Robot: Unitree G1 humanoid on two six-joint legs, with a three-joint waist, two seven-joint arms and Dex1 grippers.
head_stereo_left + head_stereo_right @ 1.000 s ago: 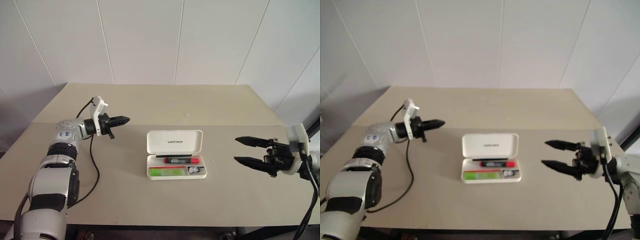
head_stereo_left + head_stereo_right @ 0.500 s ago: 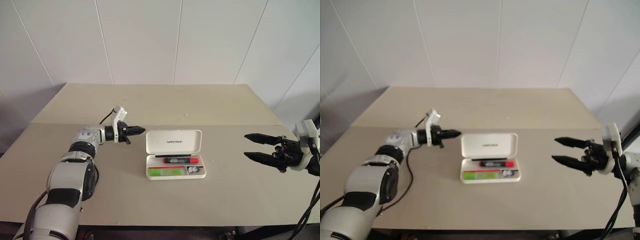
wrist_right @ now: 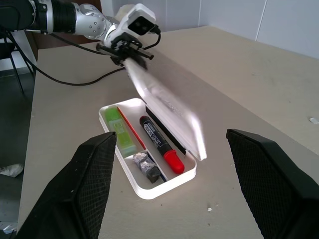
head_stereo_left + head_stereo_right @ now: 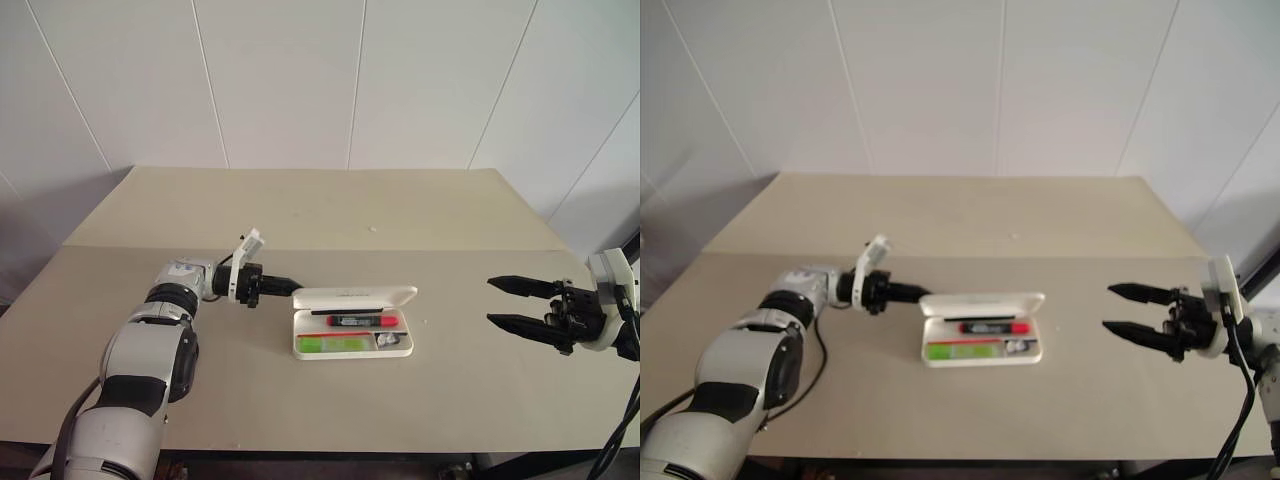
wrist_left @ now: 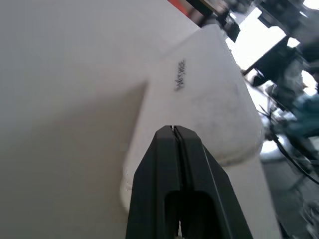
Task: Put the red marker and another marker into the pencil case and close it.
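The pencil case (image 4: 353,333) lies near the middle of the desk (image 4: 300,215), its white tray open toward the robot and its hinged lid (image 4: 355,297) tipped partway down over the tray, neither upright nor shut. In the right wrist view the lid leans over the back half of the tray, and the small dark lettering on it shows in the left wrist view.

Inside the tray, the red marker (image 3: 160,145) lies lengthwise in the back compartment, black barrel and bright red cap, just under the leaning lid. The lime-green marker (image 3: 121,129) lies in the front compartment, parallel to it, with a thin red strip between the two. A few small grey and dark bits (image 3: 147,167) sit in the small compartment at the end of the tray beyond the green marker.

The left tool (image 4: 290,287) has its two black fingers pressed together with nothing between them, and its tip is at the back of the lid near the lid's left end, on its outer face.

The right tool (image 4: 512,302) hangs above the desk well to the right of the case, its fingers spread wide apart and holding nothing.
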